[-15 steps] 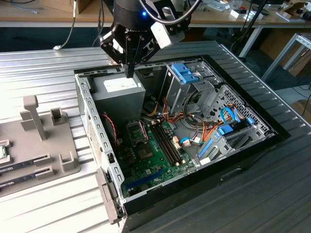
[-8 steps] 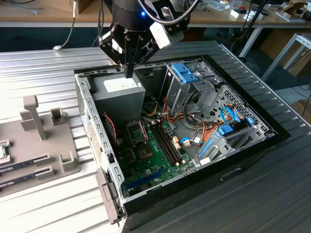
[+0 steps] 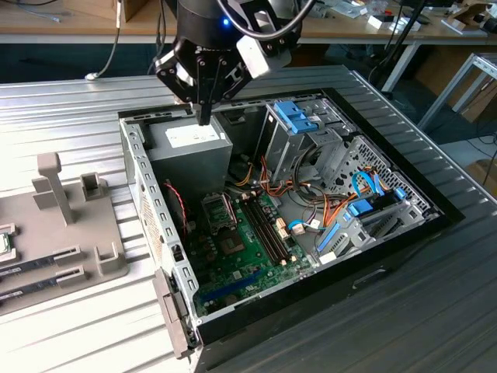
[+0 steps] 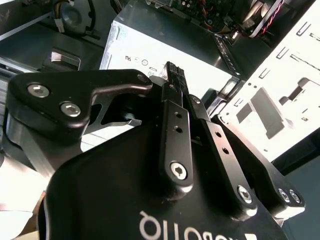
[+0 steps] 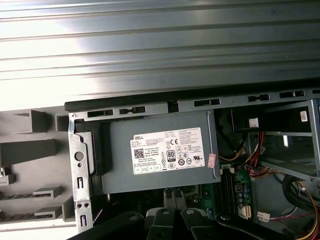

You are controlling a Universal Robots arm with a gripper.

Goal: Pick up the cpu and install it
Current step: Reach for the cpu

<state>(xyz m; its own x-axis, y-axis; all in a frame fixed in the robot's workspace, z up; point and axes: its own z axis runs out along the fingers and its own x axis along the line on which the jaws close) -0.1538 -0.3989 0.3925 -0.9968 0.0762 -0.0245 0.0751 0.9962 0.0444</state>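
I've got the jaws hanging just above the power-supply box [image 3: 190,148], over the corner of it that sits against the case wall [image 3: 144,179]. In the second wrist view they look pressed together, with nothing between them that I can make out.

The cpu [image 3: 4,242] is well away from the power-supply box, outside the case on the grey holder [image 3: 78,249] that sits on the desk [image 3: 78,109]. It is at the exterior view's far left and cut by the frame edge.

I judge it light, thin and stiff. The metal top is likely smooth and slippery, and the underside contacts are likely delicate. I'd take hold across two opposite edges of the green rim, keep it flat and squeeze gently. The socket [image 3: 217,208], on the board just beside the power-supply box, looks unfilled.
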